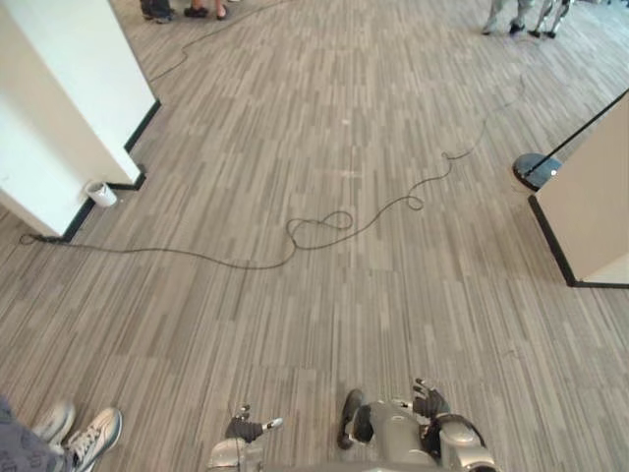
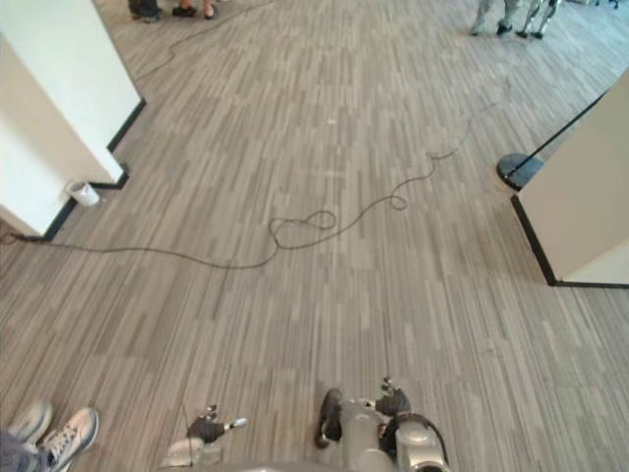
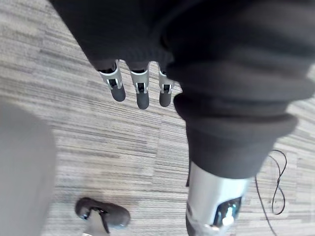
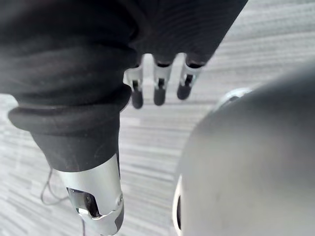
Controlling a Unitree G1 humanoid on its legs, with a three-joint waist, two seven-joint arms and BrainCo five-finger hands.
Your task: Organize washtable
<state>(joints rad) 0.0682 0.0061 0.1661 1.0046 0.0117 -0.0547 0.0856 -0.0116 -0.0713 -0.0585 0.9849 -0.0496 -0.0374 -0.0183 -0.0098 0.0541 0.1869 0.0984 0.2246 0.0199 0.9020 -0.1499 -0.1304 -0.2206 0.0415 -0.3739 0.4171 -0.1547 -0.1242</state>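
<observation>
We look down on a grey striped floor point(image 1: 344, 295), and from it we cannot tell where the worktop stands.

The left robot hand point(image 3: 141, 93) hangs low at our left side. Its fingers are straight and slightly apart, with the thumb point(image 3: 216, 206) set well away from them, and only floor shows past the tips. The right robot hand point(image 4: 158, 91) hangs the same way at our right side: fingers straight in a row, thumb point(image 4: 96, 196) apart, clamped on nothing.

To the left stands a white wall block point(image 1: 59, 98) with a black skirting along its foot. A small white round thing point(image 1: 100, 193) sits on the floor, touching the corner of that block. To the right is a beige panel point(image 1: 590, 206), also edged in black at the bottom. Just beside its far end a dark round base point(image 1: 536, 169) rests on the floor, and a thin black rod slants up from it.

A person's pale shoes point(image 1: 88, 438) are near our left side. More people's feet point(image 1: 182, 10) stand at the far edge of the floor, well apart from us.
</observation>
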